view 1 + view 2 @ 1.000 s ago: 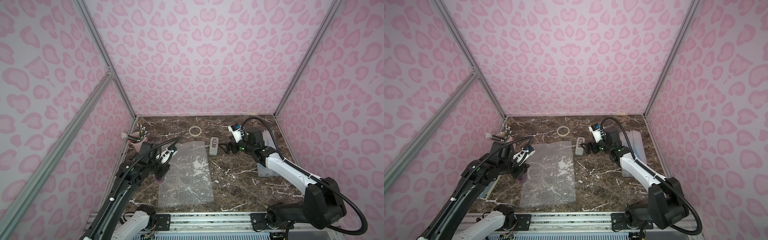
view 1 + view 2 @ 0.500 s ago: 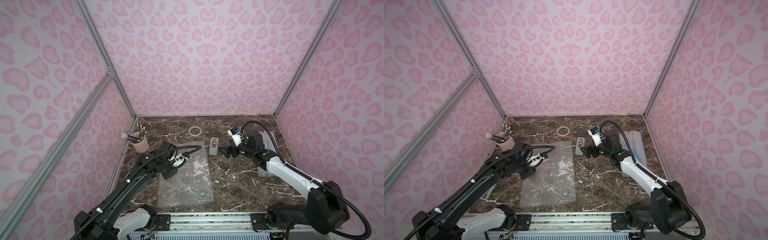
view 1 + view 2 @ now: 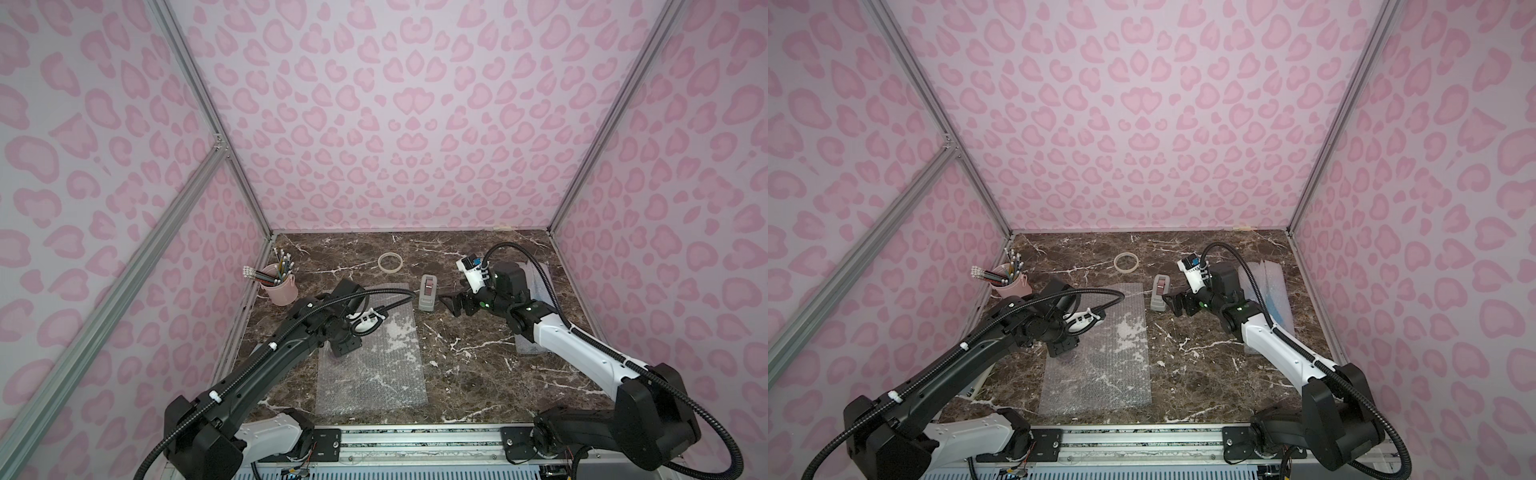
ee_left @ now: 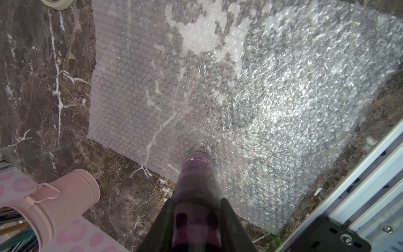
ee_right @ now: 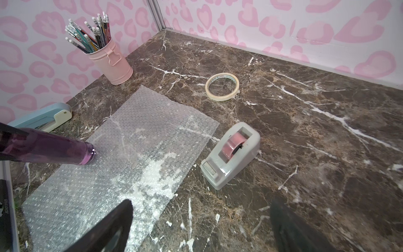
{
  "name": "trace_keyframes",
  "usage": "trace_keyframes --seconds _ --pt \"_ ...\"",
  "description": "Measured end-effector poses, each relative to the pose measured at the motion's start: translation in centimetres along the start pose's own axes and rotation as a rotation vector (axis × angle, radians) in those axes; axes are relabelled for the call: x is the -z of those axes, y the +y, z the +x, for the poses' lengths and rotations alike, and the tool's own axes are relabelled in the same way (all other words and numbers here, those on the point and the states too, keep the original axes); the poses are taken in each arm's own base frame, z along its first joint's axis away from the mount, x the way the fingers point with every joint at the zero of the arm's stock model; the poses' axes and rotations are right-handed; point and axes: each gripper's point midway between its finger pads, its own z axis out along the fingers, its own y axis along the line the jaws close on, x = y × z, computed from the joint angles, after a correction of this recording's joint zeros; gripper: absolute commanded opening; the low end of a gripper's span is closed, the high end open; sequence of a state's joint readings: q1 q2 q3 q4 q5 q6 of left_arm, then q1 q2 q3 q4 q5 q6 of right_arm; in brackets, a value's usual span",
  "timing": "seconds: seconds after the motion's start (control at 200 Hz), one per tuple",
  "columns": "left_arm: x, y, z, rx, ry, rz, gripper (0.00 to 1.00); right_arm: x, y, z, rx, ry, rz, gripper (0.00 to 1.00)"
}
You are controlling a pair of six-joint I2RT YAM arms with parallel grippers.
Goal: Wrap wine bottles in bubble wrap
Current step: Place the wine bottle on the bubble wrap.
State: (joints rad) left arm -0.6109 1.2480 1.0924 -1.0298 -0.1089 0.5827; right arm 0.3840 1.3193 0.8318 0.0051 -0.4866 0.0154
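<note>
Pencil cup (image 3: 282, 286): pink, upright, at the far left of the surface (image 3: 478, 374), apart from the sheet.
Left tool (image 4: 197, 209): clamped on the neck end of the purple bottle (image 5: 50, 148), above the sheet's left margin.
Purple bottle: tilted, base lowest, at or just above the bubble wrap (image 3: 374, 365) near its left edge; contact not certain.
Bubble wrap: one clear sheet, flat, unrolled, centre-left on the surface.
Tape roll (image 3: 390, 262): lying flat beyond the sheet's far end, well apart from both tools.
Tape dispenser (image 3: 428, 293): just beside the sheet's far right corner.
Right tool (image 3: 455, 305): jaws wide apart, empty, hovering just right of the dispenser.
Spare wrap (image 3: 1266, 291): more wrap at the far right under the right arm; blue streak visible in it, too unclear to name.
Risk, rolling: likely if released while tilted; round glass, free to roll off the near edge of the sheet.
Risk, dragged sheet: light plastic, unpinned; a push from the base probably enough to shift or crease it.
Risk, poor placement: bottle close to the margin, so little wrap left to fold over that side.
</note>
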Motion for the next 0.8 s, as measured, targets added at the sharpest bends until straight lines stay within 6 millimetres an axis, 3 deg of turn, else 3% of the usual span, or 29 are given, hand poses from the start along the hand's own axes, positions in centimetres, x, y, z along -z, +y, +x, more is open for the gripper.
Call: trace_keyframes --seconds 0.215,0.605,0.8 --pt "-3.2 -0.8 -4.2 -0.079 0.024 0.038 0.07 0.6 -1.0 -0.5 -0.006 -0.019 0.034 0.99" --pt "-9.9 -5.7 -9.0 -0.266 0.168 0.142 0.20 2.0 -3.1 -0.2 -0.035 -0.045 0.091 0.99" --pt "-12.6 -6.4 -10.2 -0.274 0.201 0.172 0.27 2.9 -3.6 -0.8 -0.035 -0.070 0.108 0.99"
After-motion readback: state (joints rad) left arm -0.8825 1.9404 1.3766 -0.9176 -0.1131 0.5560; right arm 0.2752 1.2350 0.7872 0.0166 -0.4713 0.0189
